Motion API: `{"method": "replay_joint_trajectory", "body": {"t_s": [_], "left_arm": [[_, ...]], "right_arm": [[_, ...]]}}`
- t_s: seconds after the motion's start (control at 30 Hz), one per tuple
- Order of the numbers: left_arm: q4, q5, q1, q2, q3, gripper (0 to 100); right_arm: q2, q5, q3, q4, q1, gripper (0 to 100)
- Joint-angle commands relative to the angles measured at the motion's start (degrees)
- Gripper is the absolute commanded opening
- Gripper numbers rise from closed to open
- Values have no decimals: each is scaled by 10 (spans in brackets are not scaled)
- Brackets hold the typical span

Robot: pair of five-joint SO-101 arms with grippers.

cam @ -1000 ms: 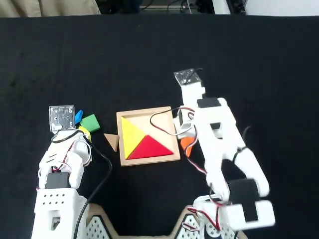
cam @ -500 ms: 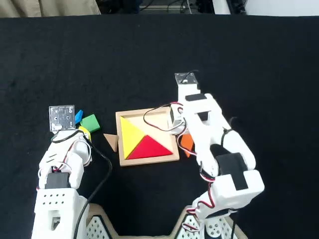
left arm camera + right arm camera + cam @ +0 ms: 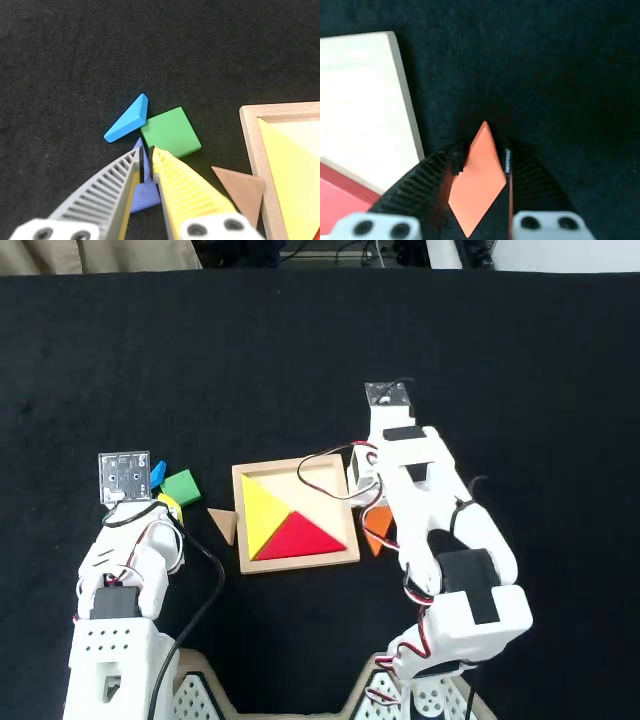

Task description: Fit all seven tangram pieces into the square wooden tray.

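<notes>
Beside tray (image 3: 300,562), right gripper (image 3: 482,150) (clasping orange piece (image 3: 477,190))

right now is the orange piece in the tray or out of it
Out. The orange piece sits over the black cloth just outside the tray wall, none of it inside.

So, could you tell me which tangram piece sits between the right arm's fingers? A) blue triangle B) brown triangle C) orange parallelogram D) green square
C: the flat orange parallelogram lies between the black fingers of the right gripper, just outside the square wooden tray.
</notes>
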Motion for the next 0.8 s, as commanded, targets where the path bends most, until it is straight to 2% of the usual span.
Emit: {"method": "replay_joint_trajectory", "body": {"t_s": [0.0, 0.23, 0.33, 0.47, 0.53, 0.67, 0.77], "left_arm": [[-13, -4, 7, -7, -8, 57], [-14, -4, 5, -7, -8, 57], [-14, -4, 5, -7, -8, 57], [-14, -4, 7, -7, -8, 57], [-14, -4, 7, -7, -8, 57], [-12, -4, 7, -7, -8, 57], [-11, -4, 7, -7, -8, 57]], "right_arm": [[5, 33, -26, -8, -11, 94], [-23, 109, -63, -3, -13, 14], [-62, 107, -62, 41, -9, 89], [-116, 74, -58, 112, 4, 289], [-135, 67, -36, 138, 2, 358], [-151, 66, 31, 128, -41, 345], [-143, 66, 74, 84, -70, 326]]}}
